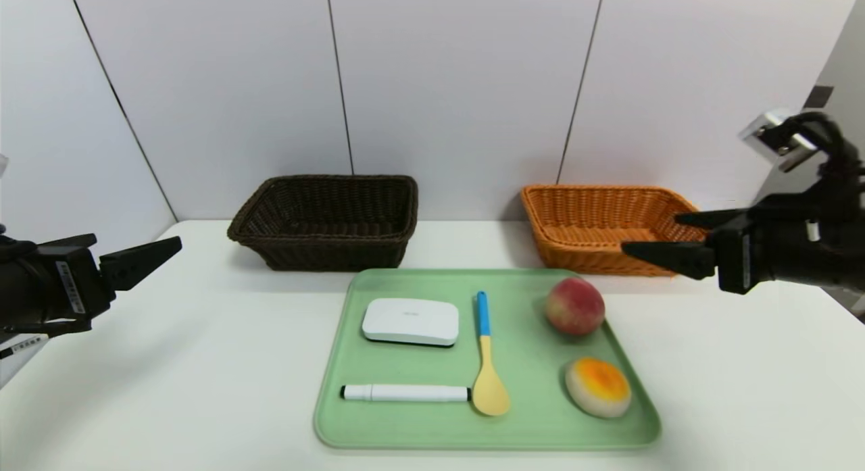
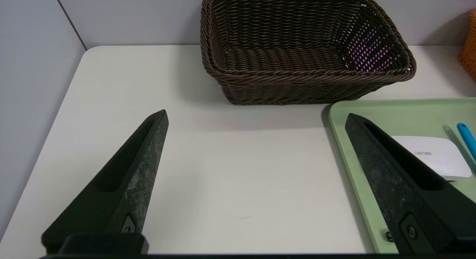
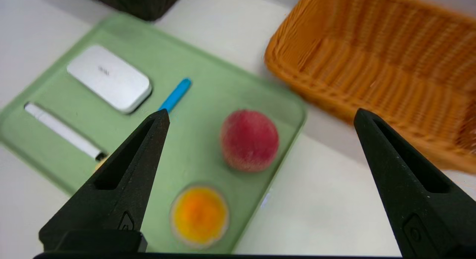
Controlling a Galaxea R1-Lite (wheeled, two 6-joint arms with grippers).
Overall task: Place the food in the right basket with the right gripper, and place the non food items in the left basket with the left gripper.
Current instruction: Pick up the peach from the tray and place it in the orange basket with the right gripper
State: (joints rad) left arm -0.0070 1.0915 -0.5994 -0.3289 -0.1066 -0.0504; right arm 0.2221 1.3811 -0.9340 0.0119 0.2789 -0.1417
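Marker [image 1: 406, 392], white with black ends, lies on the lower left part of the green tray [image 1: 540, 427] in the head view, its long axis running left to right across the frame, one end close beside the bowl of the yellow spoon [image 1: 491, 390]. That spoon sits at about the tray's middle, its long axis running up the frame with a slight lean, the blue handle pointing to the top and the bowl toward the bottom. White box [image 1: 411, 321], rounded and flat, lies on the tray's upper left part, its long side running roughly left to right, above the marker. Near the tray's right edge are the pink-red peach [image 1: 575, 306], toward the upper right corner, and the cream bun [image 1: 599, 387] below it, orange-yellow top facing up; both are round, with no long axis to read. The tray thus carries all five items on the white counter [image 1: 203, 390]. Behind it, the dark brown basket [image 1: 324, 244] stands left of centre in the frame, its woven inside bare, and the orange basket [image 1: 601, 258] stands right of centre, the visible part of its inside bare too. The left gripper [image 2: 256, 112] is at the left edge of the head view, its fingers spread wide around nothing; the right gripper [image 3: 264, 110] hangs at the right, in front of part of the orange basket, likewise spread and empty.
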